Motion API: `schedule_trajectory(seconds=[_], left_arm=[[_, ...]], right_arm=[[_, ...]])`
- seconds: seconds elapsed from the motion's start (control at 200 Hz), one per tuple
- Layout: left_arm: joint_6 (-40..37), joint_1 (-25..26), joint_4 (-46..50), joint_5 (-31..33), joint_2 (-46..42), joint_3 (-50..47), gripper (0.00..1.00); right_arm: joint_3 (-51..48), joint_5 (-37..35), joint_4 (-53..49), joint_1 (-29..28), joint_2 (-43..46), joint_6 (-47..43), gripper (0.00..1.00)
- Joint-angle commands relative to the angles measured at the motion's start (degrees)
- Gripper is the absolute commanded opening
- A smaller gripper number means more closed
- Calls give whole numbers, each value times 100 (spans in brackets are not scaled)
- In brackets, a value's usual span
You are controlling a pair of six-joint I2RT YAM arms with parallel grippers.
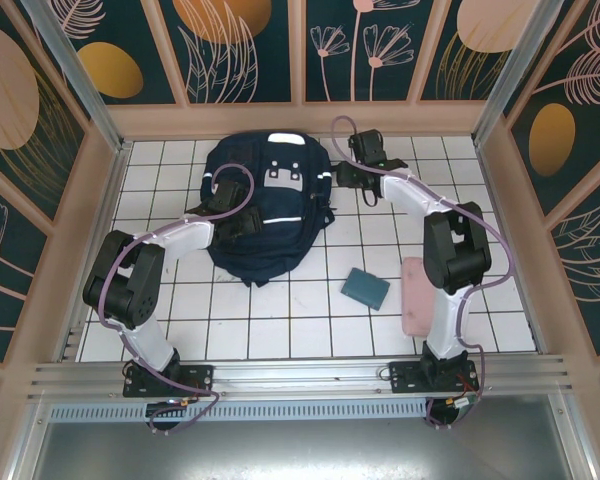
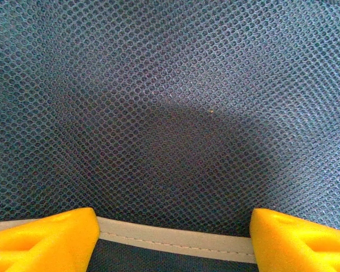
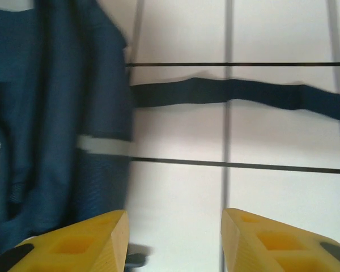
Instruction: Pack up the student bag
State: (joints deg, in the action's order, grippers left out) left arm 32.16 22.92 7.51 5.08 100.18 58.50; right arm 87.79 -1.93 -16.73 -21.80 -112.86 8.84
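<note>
From above we see the student bag [image 1: 270, 215], a large dark navy backpack with pale patches near its top, lying flat at the middle back of the white tiled table [image 1: 280, 320]. The left gripper [image 1: 238, 218] rests over the bag's left side. In its wrist camera, the left gripper [image 2: 173, 226] has its yellow fingers set wide apart and holds nothing, with the bag's navy mesh [image 2: 170, 113] close in front and a pale trim strip [image 2: 175, 241] running between the fingers. The right gripper [image 1: 348, 172] hovers just beside the bag's upper right edge. Seen from the wrist, the right gripper [image 3: 174, 226] is partly open over bare tile and grasps nothing. The bag's edge [image 3: 45, 113] is at its left, and a dark strap [image 3: 243, 93] trails across the tiles beyond. A flat teal item [image 1: 365, 288] and a pink item [image 1: 418, 295] lie on the table to the bag's right, well apart from it and not yet packed. We judge the step in hand to be getting hold of the bag so that it can be opened. We cannot make out a zipper or an opening. The next move probably calls for the right gripper to shift left onto the fabric while the left steadies the bag.
</note>
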Motion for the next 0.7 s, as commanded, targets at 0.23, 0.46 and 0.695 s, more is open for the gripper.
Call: schedule_trajectory(seconds=[0.23, 0.46, 0.695], left_arm=[[-172, -78, 665, -81, 172, -139, 71], [-407, -77, 656, -434, -241, 127, 66], [-426, -77, 534, -608, -709, 424, 66]], right_arm=[[523, 2050, -178, -238, -423, 386, 42], [1273, 2493, -748, -162, -1137, -587, 51], [1664, 2828, -1272, -146, -1629, -1465, 60]])
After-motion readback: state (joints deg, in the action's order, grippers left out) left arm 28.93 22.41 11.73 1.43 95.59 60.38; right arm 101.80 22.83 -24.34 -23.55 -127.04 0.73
